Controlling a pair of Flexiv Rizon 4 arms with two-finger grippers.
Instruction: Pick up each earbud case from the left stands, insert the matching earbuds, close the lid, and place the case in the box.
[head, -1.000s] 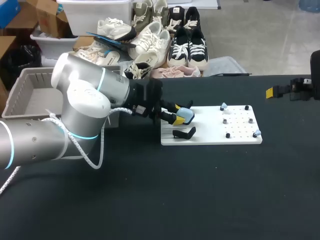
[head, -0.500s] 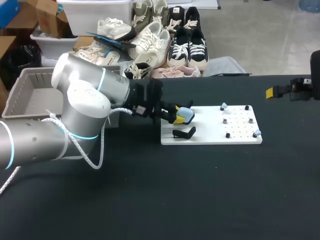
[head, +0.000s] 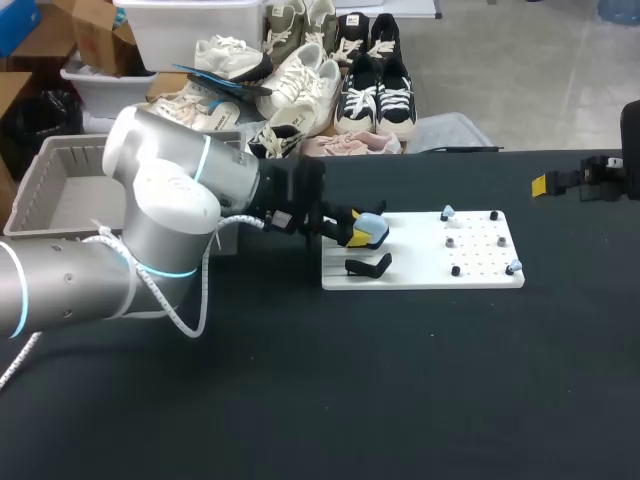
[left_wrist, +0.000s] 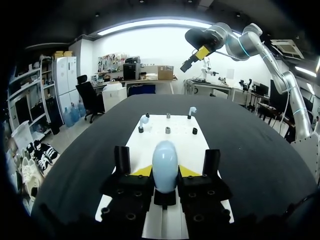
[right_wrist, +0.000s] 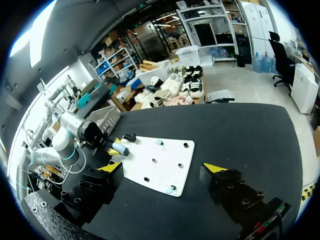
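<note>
Caution with the left tool (left_wrist: 165, 171), pinching the pale blue earbud case (left_wrist: 165, 157) between its yellow tips: gripping a smooth, rounded shell, so possibly risking a slip or twist onto the white board (left_wrist: 165, 131) beneath. Holding the right tool (right_wrist: 164, 170) spread and empty, well apart.

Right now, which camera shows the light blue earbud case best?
The left wrist view: the earbud case sits close and large between the left tool's yellow tips. The head view shows it small, partly hidden by them; the right wrist view, barely a speck.
</note>
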